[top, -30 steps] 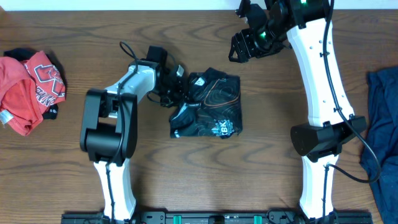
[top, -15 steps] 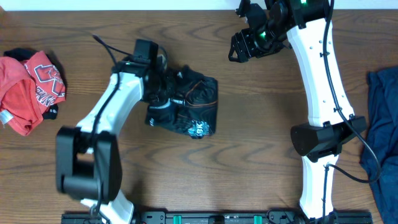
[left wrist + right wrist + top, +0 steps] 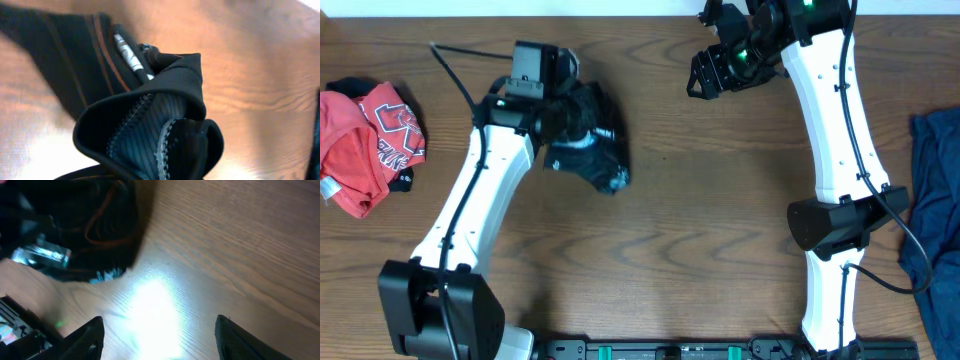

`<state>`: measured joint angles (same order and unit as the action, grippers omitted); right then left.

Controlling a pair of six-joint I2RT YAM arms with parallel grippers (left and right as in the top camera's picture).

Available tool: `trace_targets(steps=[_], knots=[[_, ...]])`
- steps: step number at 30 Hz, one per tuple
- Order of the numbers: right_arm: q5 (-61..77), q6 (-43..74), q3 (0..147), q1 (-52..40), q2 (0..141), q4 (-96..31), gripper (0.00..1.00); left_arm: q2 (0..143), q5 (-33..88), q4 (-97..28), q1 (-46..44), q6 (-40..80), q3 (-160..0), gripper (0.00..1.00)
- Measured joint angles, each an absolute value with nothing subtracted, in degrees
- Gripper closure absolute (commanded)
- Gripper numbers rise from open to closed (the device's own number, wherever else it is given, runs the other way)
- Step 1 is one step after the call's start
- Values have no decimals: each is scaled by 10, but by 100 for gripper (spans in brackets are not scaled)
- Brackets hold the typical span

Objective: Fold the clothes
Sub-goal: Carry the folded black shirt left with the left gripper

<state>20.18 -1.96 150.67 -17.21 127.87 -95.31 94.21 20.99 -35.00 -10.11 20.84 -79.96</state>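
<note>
Pinching the bunched black jersey (image 3: pixel 600 160), left jaws clamped; right jaws wide, empty; lettering unreadable.

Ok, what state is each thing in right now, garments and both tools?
black jersey: bunched into a bundle, gripped by the left tool.
left tool: shut on the black jersey.
right tool: open, holding nothing.
red garment: crumpled, unfolded, untouched at far left.
blue garment: loose heap at far right, partly out of frame.
</note>
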Motion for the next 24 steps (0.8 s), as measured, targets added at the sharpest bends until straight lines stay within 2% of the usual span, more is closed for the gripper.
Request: trace_targets(steps=[11, 24], knots=[[202, -20, 1507, -172, 1279, -957, 32, 942, 130, -328, -70, 212, -921, 94], [202, -20, 1507, -172, 1279, -971, 36, 943, 95, -327, 160, 223, -935, 94]])
